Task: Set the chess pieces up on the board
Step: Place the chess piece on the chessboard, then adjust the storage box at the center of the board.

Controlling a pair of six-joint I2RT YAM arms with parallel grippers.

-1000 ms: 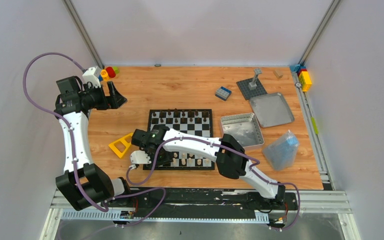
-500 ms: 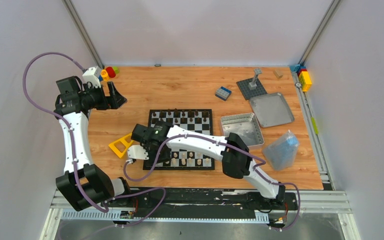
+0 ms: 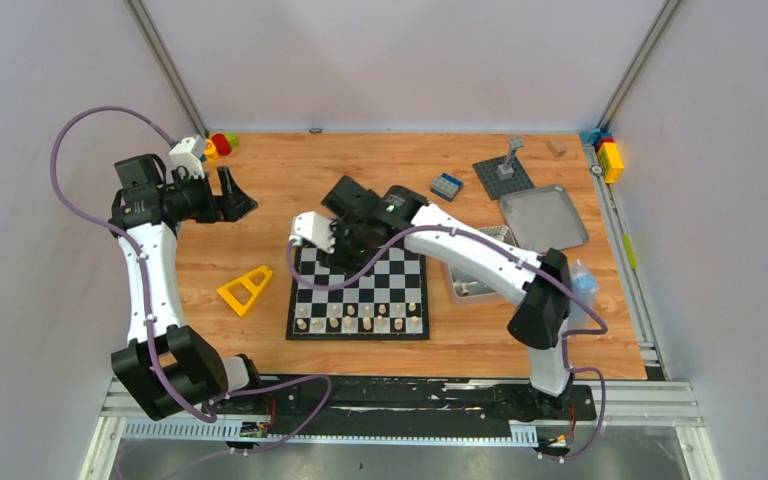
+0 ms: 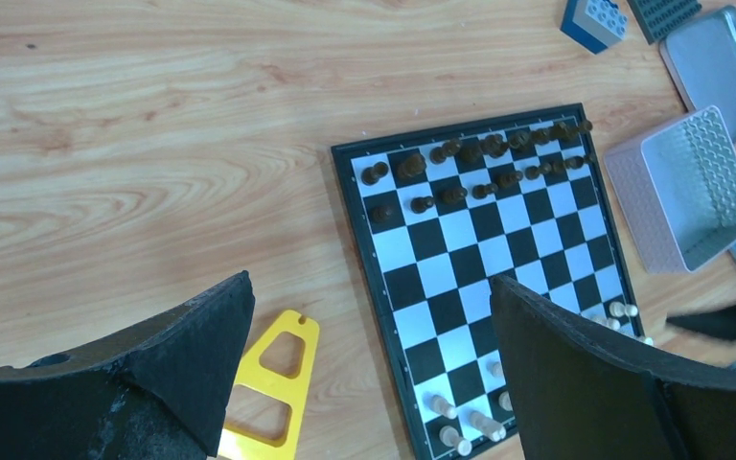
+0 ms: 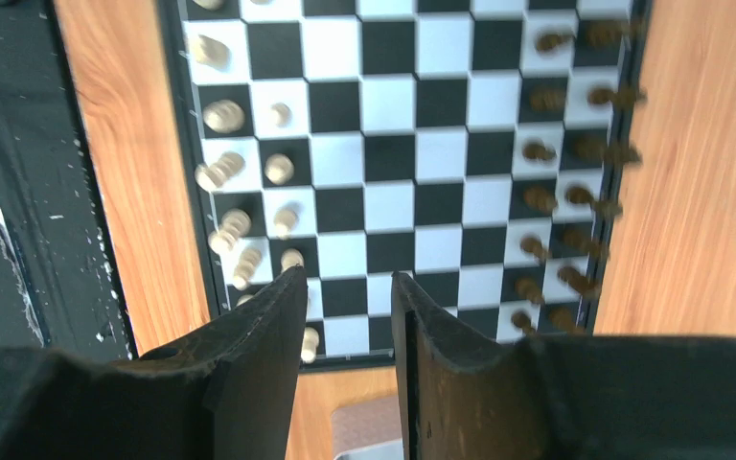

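Our right gripper [image 5: 347, 278] leaves the board's [image 3: 360, 285] near corner for its far rows — jaws slightly apart, empty; we judge another of the pale pieces [image 3: 360, 322] placed. Meanwhile our left gripper's [image 4: 372, 287] jaws gape wide.

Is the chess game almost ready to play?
Nearly, it seems. Done: dark pieces line the far two rows of the board, pale pieces most of the near two. In hand: nothing; the right tool hovers empty over the board, the left tool open, aside. Left: filling the gap in the pale pawn row.
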